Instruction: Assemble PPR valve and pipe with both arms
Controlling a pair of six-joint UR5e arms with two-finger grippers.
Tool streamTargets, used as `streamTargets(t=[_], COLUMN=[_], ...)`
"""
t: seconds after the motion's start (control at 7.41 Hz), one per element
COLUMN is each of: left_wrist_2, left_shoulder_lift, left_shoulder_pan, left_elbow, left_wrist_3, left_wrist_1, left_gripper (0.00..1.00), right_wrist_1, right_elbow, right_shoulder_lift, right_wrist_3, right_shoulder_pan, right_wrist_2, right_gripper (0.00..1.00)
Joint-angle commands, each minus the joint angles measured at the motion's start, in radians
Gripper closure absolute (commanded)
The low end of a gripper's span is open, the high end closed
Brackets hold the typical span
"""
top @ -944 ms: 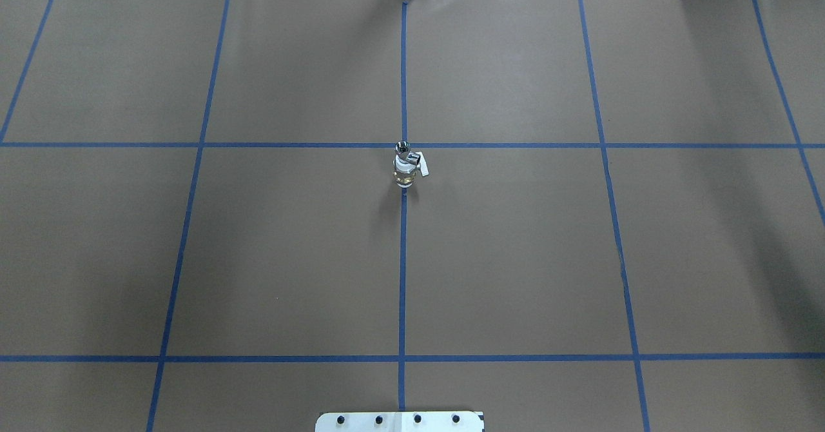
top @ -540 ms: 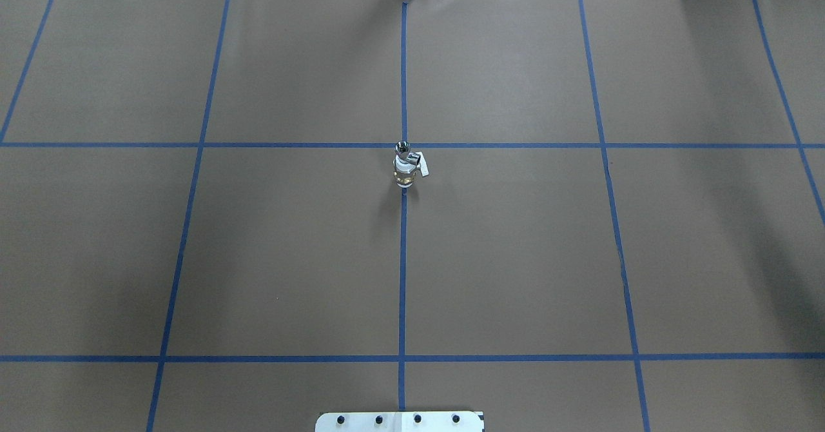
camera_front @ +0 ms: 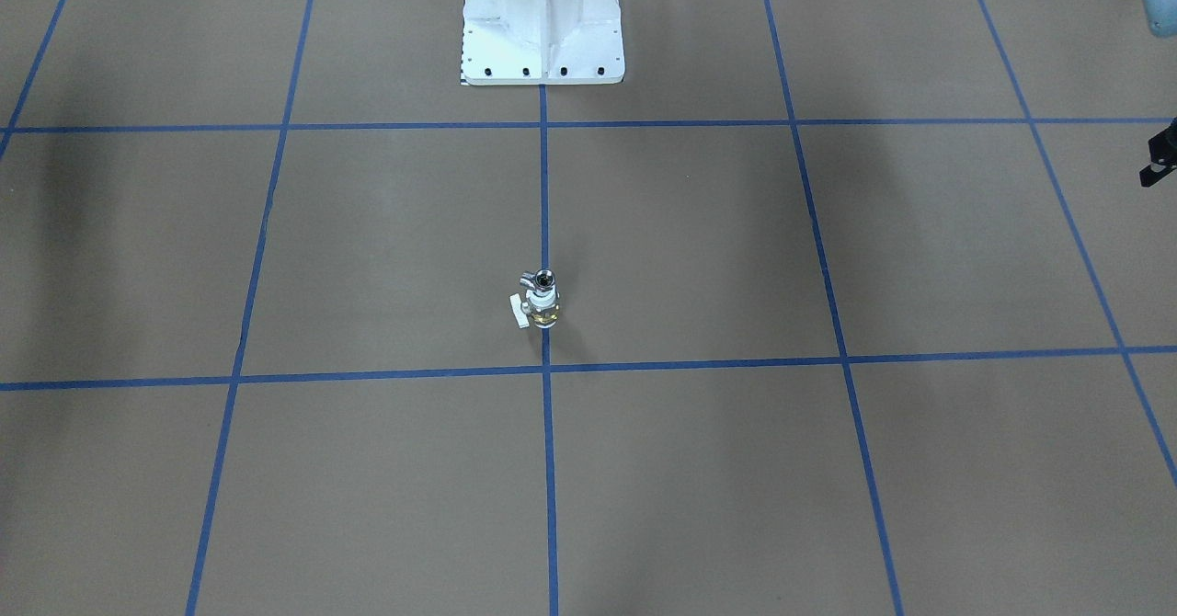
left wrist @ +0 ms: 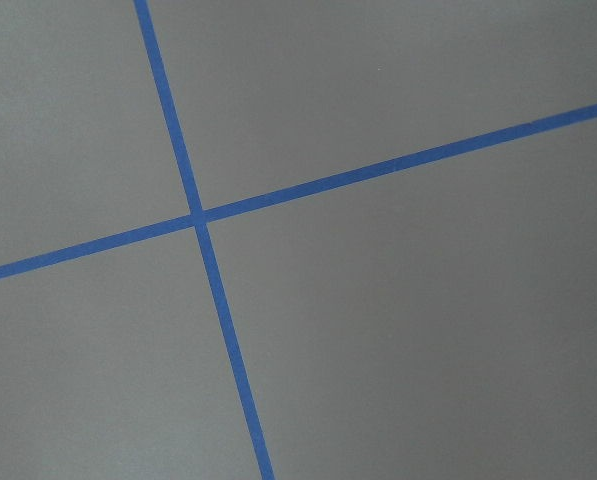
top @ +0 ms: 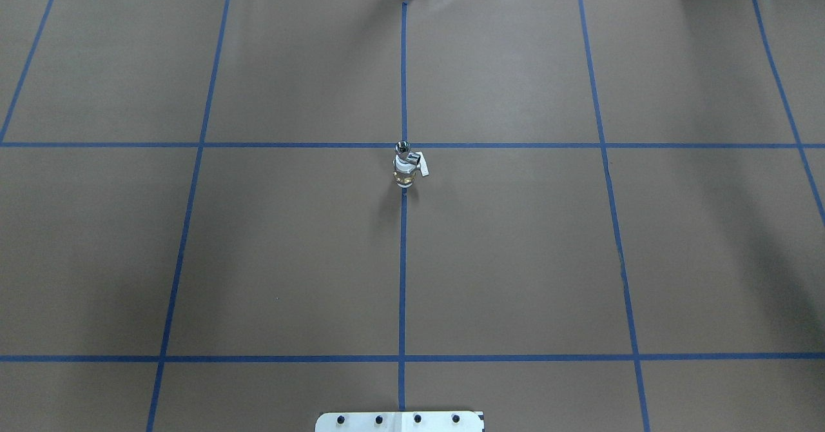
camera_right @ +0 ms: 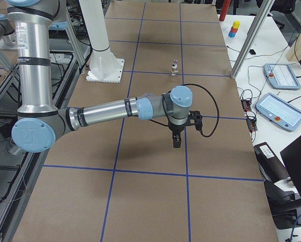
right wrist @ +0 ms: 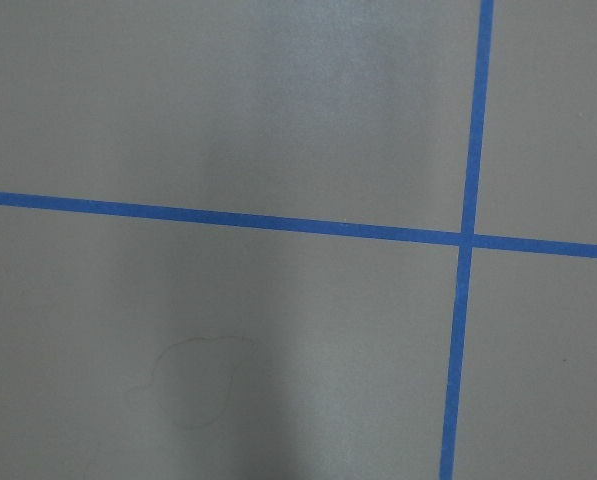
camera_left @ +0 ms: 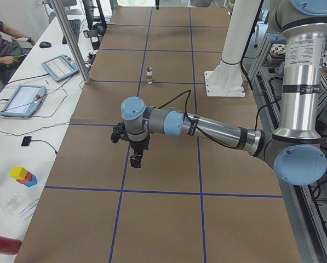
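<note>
— Where is the PPR valve found?
— It is stood upright on the desk, on the middle tape line, with the pipe apparently seated on top. It is probably centred to be reached equally from either side.
— And the tools?
— The left tool and right tool are hung well apart from it. Whether they are spread or pressed together cannot be told. No lettering can be read.

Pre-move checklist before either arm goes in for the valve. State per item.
1. PPR valve upright, on the blue tape line: ok.
2. pipe sits on top of the valve: ok.
3. Pipe fully seated in the valve: cannot tell, too small.
4. left gripper well clear of the valve, off to the side: ok.
5. right gripper well clear of the valve on the other side: ok.
6. Jaws open on both grippers: cannot tell, they show clearly only in the side views.
</note>
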Motion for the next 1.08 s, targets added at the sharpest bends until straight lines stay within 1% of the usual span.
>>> streamTargets(t=[0.0, 0.27, 0.4, 0.54, 0.94], left_wrist_2=[-0.001, -0.001, -0.014, -0.055, -0.057], left_shoulder_lift=[-0.003, -0.002, -0.008, -0.004, 0.004], left_shoulder_pan=[-0.014, -0.028, -0.044, -0.048, -0.060], left_elbow=[0.011, 0.020, 0.020, 0.022, 0.029], left_wrist_3=[-0.002, -0.008, -0.099, -0.124, -0.124], left_wrist_1=[0.002, 0.000, -0.003, -0.003, -0.013], left_gripper=[0.00, 0.00, 0.01, 0.00, 0.00], right_wrist_1=[0.001, 0.002, 0.004, 0.004, 0.004], right_elbow=[0.001, 0.006, 0.009, 0.007, 0.007], right_shoulder_lift=[-0.010, -0.014, -0.014, -0.014, -0.013], right_wrist_3=[-0.007, -0.001, 0.005, 0.005, 0.005], right_shoulder_pan=[0.000, 0.000, 0.000, 0.000, 0.000], right_wrist_2=[0.006, 0.012, 0.016, 0.011, 0.011], right_gripper=[0.00, 0.00, 0.00, 0.00, 0.00])
